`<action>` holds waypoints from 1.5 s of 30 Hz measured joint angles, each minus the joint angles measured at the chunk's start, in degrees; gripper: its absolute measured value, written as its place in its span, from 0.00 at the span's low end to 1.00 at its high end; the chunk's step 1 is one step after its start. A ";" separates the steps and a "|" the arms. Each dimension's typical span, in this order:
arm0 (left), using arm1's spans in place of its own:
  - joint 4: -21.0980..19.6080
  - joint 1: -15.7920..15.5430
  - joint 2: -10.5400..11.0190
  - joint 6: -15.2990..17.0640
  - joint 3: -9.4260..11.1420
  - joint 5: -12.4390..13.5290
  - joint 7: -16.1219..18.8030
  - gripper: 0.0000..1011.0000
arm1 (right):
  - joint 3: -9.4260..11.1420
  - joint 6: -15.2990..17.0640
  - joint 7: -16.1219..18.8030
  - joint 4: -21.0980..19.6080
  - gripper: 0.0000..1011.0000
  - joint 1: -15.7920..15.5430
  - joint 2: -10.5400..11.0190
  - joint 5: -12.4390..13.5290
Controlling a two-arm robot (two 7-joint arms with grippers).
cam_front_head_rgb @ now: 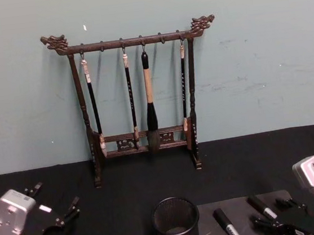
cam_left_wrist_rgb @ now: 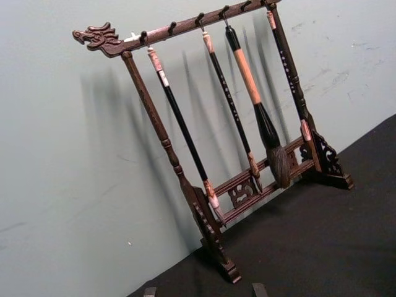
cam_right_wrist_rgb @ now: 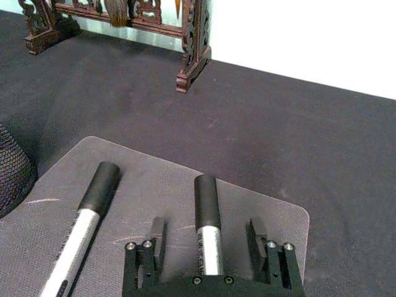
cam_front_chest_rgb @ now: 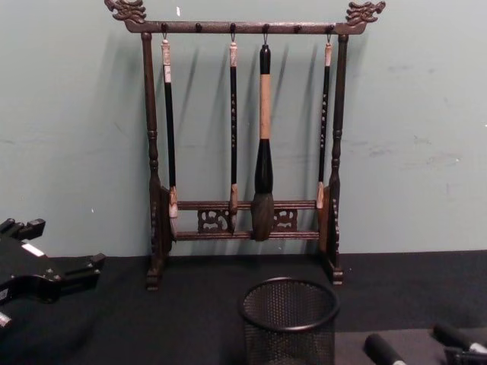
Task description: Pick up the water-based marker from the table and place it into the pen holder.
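At right hand (cam_right_wrist_rgb: 207, 228), open and empty astride marker (cam_right_wrist_rgb: 207, 198) on bench (cam_right_wrist_rgb: 278, 142): could close off-centre and roll it into second marker (cam_right_wrist_rgb: 99, 185); left hand (cam_front_head_rgb: 55, 198) parked open.

Head view high and downward, chest view low and level, both on brush rack (cam_front_head_rgb: 114, 43) and pen holder (cam_front_head_rgb: 176, 223)

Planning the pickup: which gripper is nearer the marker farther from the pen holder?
Right. The right gripper, open, straddles that marker; the left gripper is far beyond the pen holder.
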 joint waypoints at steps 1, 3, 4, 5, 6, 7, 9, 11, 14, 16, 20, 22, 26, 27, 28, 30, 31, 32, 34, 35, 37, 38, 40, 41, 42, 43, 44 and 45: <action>0.00 0.00 0.00 0.00 0.00 0.00 0.00 0.99 | 0.00 0.00 0.00 0.00 0.87 0.00 0.00 0.00; 0.00 0.00 0.00 0.00 0.00 0.00 0.00 0.99 | 0.00 0.00 -0.01 -0.02 0.83 0.00 0.00 0.00; 0.00 0.00 0.00 0.00 0.00 0.00 0.00 0.99 | 0.00 0.00 -0.02 -0.02 0.77 0.00 0.00 0.00; 0.00 0.00 0.00 0.00 0.00 0.00 0.00 0.99 | 0.00 0.00 -0.02 -0.02 0.75 0.00 0.00 0.00; 0.00 0.00 0.00 0.00 0.00 0.00 0.00 0.99 | 0.00 0.00 -0.02 -0.02 0.73 0.00 0.00 0.00; 0.00 0.00 0.00 0.00 0.00 0.00 0.00 0.99 | 0.00 0.00 -0.02 -0.02 0.73 0.00 0.00 0.00; 0.00 0.00 0.00 0.00 0.00 0.00 0.00 0.99 | 0.00 0.00 -0.03 -0.02 0.64 0.00 0.00 0.00; 0.00 0.00 0.00 0.00 0.00 0.00 0.00 0.99 | 0.00 0.00 -0.03 -0.02 0.56 0.00 0.00 0.00; 0.00 0.00 0.00 0.00 0.00 0.00 0.00 0.99 | 0.00 0.00 -0.03 -0.02 0.41 0.00 0.00 0.00; 0.00 0.00 0.00 0.00 0.00 0.00 0.00 0.99 | 0.00 0.00 -0.03 -0.02 0.37 0.00 0.00 0.00; 0.00 0.00 0.00 0.00 0.00 0.00 0.00 0.99 | 0.00 0.00 -0.03 -0.02 0.20 0.00 0.00 0.00; 0.00 0.00 0.00 0.00 0.00 0.00 0.00 0.99 | 0.00 0.00 -0.03 -0.02 0.19 0.00 0.00 0.00; 0.00 0.00 0.00 0.00 0.00 0.00 0.00 0.99 | 0.00 0.00 -0.03 -0.02 0.19 0.00 0.00 0.00; 0.00 0.00 0.00 0.00 0.00 0.00 0.00 0.99 | 0.00 0.00 -0.03 -0.02 0.19 0.00 0.00 0.00; 0.00 0.00 0.00 0.00 0.00 0.00 0.00 0.99 | 0.00 0.00 -0.03 -0.02 0.19 0.00 0.00 0.00; 0.00 0.00 0.00 0.00 0.00 0.00 0.00 0.99 | 0.00 0.00 -0.03 -0.02 0.19 0.00 0.00 0.00; 0.00 0.00 0.00 0.00 0.00 0.00 0.00 0.99 | 0.00 0.01 -0.03 -0.02 0.19 0.00 0.00 0.00; 0.00 0.00 0.00 0.00 0.00 0.00 0.00 0.99 | 0.00 0.00 -0.02 -0.02 0.19 0.00 0.00 0.00; 0.00 0.00 0.00 0.00 0.00 0.00 0.00 0.99 | 0.00 0.00 -0.03 -0.02 0.19 0.00 0.00 0.00; 0.00 0.00 0.00 0.00 0.00 0.00 0.00 0.99 | 0.00 0.00 -0.02 -0.02 0.19 0.00 0.00 -0.01; 0.00 0.00 0.00 0.00 0.00 0.00 0.00 0.99 | 0.04 -0.11 -0.01 -0.02 0.19 -0.04 0.00 -0.02; 0.00 0.00 0.00 0.00 0.00 0.00 0.00 0.99 | 0.35 -0.55 0.02 -0.12 0.19 -0.20 -0.01 0.05; 0.00 0.00 0.00 0.00 0.00 0.00 0.00 0.99 | 0.64 -0.85 0.06 -0.23 0.19 -0.33 -0.06 0.25; 0.00 0.00 0.00 0.00 0.00 0.00 0.00 0.99 | 0.92 -1.05 0.10 -0.36 0.19 -0.43 -0.12 0.52; 0.00 0.00 0.00 0.00 0.00 0.00 0.00 0.99 | 0.92 -1.05 0.10 -0.36 0.19 -0.43 -0.12 0.52; 0.00 0.00 0.00 0.00 0.00 0.00 0.00 0.99 | 1.08 -1.20 0.13 -0.44 0.19 -0.47 -0.16 0.69; 0.00 0.00 0.00 0.00 0.00 0.01 0.00 0.99 | 1.44 -1.51 0.17 -0.61 0.19 -0.55 -0.24 1.06; 0.00 0.00 0.00 0.00 0.00 0.01 0.00 0.99 | 1.44 -1.51 0.17 -0.61 0.19 -0.55 -0.24 1.06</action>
